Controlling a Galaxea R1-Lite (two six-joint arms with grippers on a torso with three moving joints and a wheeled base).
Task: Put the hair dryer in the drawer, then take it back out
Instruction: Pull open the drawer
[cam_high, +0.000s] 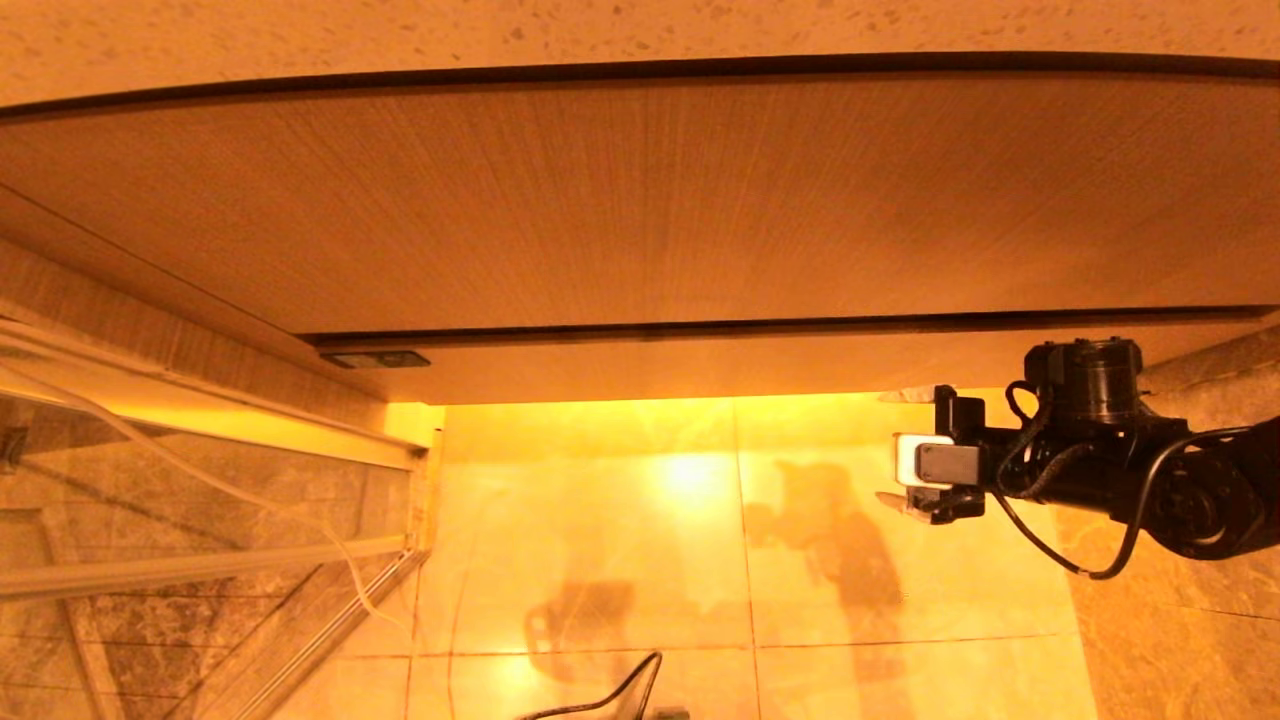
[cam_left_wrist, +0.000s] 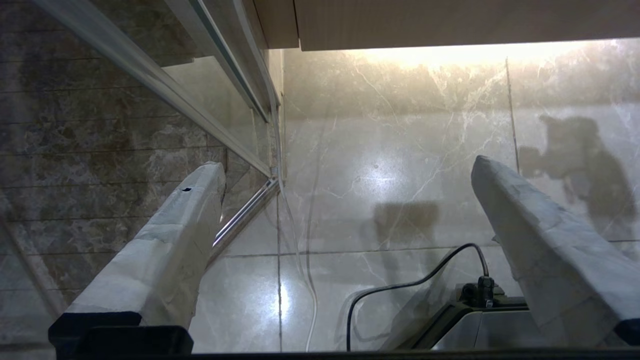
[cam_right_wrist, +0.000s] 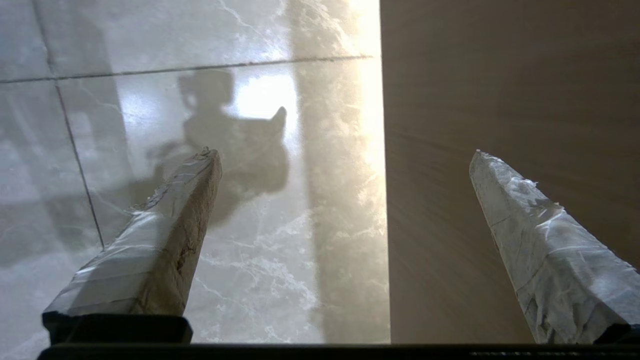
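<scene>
Wide light-wood drawer with a plain handleless grain front (cam_high: 700, 365): looks to be the low band under the taller wood-grain front panel (cam_high: 640, 200), shut, no interior showing. Can't be fully sure of that from the head view alone. Warm glow right below it on the glossy marble-look floor tiles (cam_high: 600, 520).

Small white hair dryer: not spotted in any of the 3 views, so can't tell where it sits.

Black right gripper (cam_high: 900, 445) out on the right side of the head view, level with the lower edge of the drawer band and pointing left across the floor. 2 pale wrapped fingers (cam_right_wrist: 165, 240) spread wide apart, nothing between them. From the right wrist view, 1 finger over the tiles, the other in front of the wood-grain surface, not clearly touching it. Dark shadow of the gripper on the tiles behind.

Left gripper (cam_left_wrist: 348, 162) out of the head view, only seen from its own wrist camera: hanging high over the floor tiles, fingers also spread wide, holding nothing. Next to it a thin black cable (cam_left_wrist: 400, 285) looping into a grey boxy unit (cam_left_wrist: 475, 325), and a metal-framed glass partition (cam_left_wrist: 200, 90) off towards the dark stone wall.

Speckled stone countertop (cam_high: 640, 30) along the top of the head view, above the tall panel.
</scene>
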